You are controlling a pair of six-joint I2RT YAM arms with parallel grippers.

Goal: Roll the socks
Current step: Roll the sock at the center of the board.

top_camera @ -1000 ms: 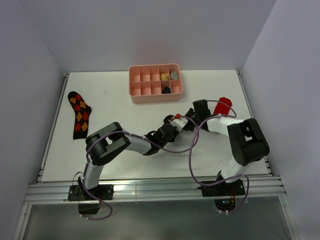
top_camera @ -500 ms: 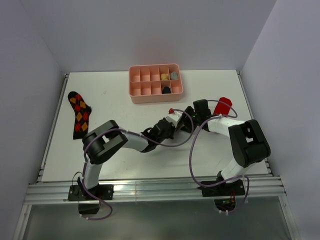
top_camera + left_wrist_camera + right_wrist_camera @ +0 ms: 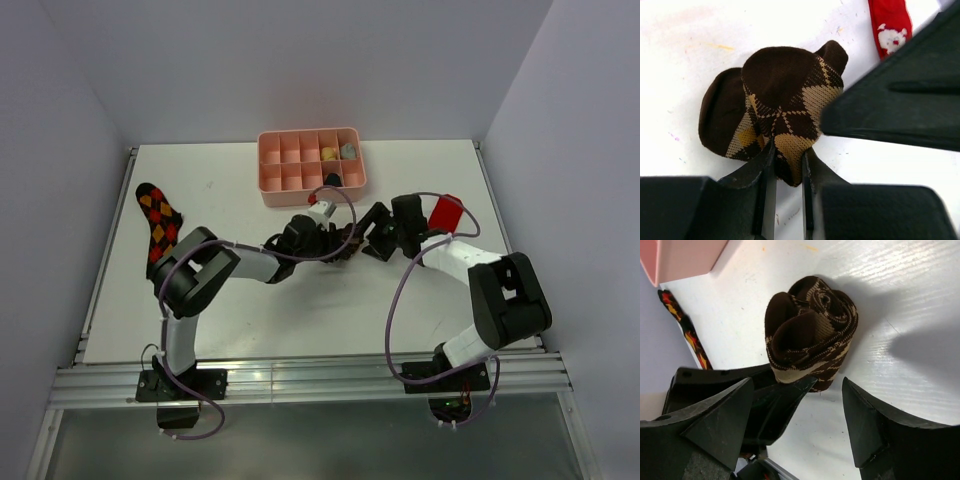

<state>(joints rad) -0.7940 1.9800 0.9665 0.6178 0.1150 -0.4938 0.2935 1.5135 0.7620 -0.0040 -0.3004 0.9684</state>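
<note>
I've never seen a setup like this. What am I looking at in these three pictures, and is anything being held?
Two robot arms are bolted at the near edge of a white table. The wide picture looks down from above and behind them. The other two come from a camera on each wrist, so the dark shapes along the bottom are that arm's own fingers. In the middle lies a tan-diamond sock, bundled into a roll. The left hand pinches its edge. The right hand stands open on either side of the roll, without gripping it. An orange-diamond sock lies flat at the far left, a red sock lies on the right, and a pink tray holding a few small items sits at the back.
</note>
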